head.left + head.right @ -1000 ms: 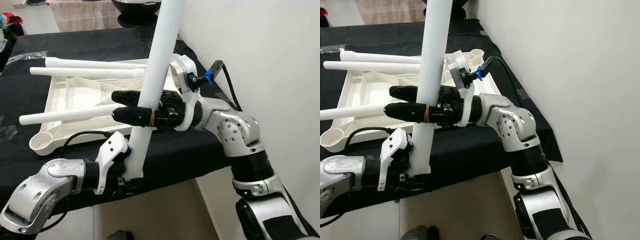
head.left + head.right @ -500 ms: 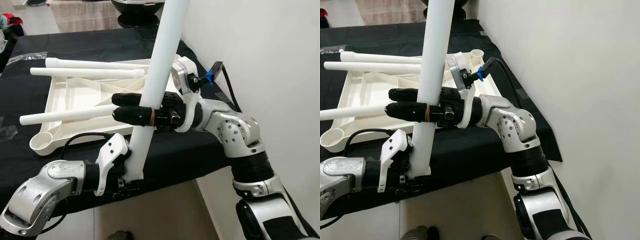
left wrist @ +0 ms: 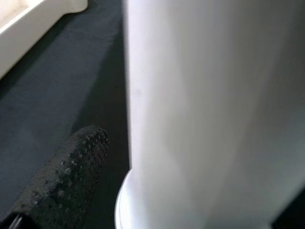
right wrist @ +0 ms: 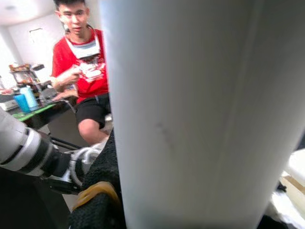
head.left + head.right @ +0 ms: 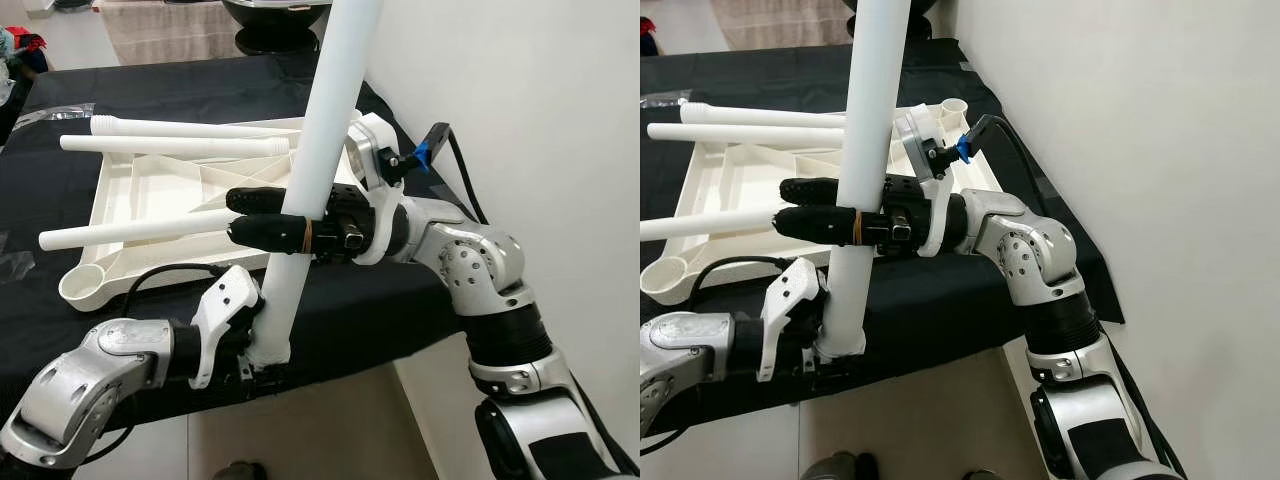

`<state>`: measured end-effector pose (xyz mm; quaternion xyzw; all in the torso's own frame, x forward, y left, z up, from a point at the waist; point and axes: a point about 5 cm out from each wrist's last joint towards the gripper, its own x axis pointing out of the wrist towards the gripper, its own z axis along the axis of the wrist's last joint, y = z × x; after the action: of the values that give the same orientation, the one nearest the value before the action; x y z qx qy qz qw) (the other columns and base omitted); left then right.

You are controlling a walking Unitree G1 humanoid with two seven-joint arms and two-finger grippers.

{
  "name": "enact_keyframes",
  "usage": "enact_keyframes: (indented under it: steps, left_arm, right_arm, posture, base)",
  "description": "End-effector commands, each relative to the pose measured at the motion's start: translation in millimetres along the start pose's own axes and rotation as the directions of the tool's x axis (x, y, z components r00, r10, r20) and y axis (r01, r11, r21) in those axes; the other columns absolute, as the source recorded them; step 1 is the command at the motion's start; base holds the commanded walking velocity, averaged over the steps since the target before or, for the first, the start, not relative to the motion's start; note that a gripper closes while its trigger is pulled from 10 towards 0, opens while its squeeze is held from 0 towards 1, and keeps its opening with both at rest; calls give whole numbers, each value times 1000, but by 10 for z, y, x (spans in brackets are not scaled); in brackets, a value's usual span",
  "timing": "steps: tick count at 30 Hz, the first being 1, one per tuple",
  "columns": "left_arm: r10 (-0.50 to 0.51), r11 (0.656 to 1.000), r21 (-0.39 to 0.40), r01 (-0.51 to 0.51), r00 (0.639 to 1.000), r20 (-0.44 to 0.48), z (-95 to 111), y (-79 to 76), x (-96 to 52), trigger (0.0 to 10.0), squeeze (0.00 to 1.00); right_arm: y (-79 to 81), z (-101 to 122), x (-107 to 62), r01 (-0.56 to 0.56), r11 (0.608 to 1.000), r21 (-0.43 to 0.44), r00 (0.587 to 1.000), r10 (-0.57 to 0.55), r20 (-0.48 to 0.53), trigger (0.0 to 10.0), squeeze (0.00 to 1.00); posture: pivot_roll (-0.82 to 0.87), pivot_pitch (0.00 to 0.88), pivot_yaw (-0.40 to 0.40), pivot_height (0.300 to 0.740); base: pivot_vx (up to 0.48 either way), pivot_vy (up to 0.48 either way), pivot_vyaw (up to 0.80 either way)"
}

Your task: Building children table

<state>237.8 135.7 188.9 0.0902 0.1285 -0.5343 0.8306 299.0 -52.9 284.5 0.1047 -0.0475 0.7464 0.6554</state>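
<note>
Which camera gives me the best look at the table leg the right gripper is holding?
The left eye view: the white table leg runs from the left gripper at its base up past the right gripper. The right eye view matches. Both wrist views give blurred close-ups of its surface.

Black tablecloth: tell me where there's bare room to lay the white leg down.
The black tablecloth lies bare beyond the upturned white plastic tabletop, and as a strip along its left. The near edge is crowded: the left gripper is open and the right gripper grips the long white table leg there. Three loose white legs span the tabletop.
</note>
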Motion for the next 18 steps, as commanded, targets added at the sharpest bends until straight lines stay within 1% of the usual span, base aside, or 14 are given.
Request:
enact_keyframes:
  steps: [1,3,6,15,16,17,18]
  left_arm:
    - [35,999,19,-34,999,-7,15,36,-10,10000,0]
    - [50,998,27,-50,999,-3,36,57,-23,10000,0]
    - [67,997,28,-67,998,6,60,83,-36,10000,0]
    - [67,997,28,-67,998,6,60,83,-36,10000,0]
    - [70,997,30,-70,998,7,66,91,-42,10000,0]
    - [142,987,79,-142,990,6,95,173,-68,10000,0]
    - [142,987,79,-142,990,6,95,173,-68,10000,0]
  right_arm:
    - [-139,35,-82,106,993,-44,994,-107,-23,0,0]
    - [-204,41,-137,156,986,-52,987,-157,-32,0,0]
    - [-242,51,-195,184,981,-57,982,-186,-34,0,0]
    - [-242,51,-195,184,981,-57,982,-186,-34,0,0]
    - [-259,58,-223,199,978,-62,979,-201,-33,0,0]
    - [-424,149,-411,363,925,-116,930,-368,-24,0,0]
    - [-424,149,-411,363,925,-116,930,-368,-24,0,0]
  posture:
    - [93,121,-35,740]
    - [94,121,-36,740]
    - [94,121,-36,740]
    - [94,121,-36,740]
    - [95,122,-37,740]
    - [98,122,-36,740]
    - [98,122,-36,740]
  base:
    - [0,0,0]
    - [0,0,0]
    - [0,0,0]
    - [0,0,0]
    - [0,0,0]
    - [0,0,0]
    - [0,0,0]
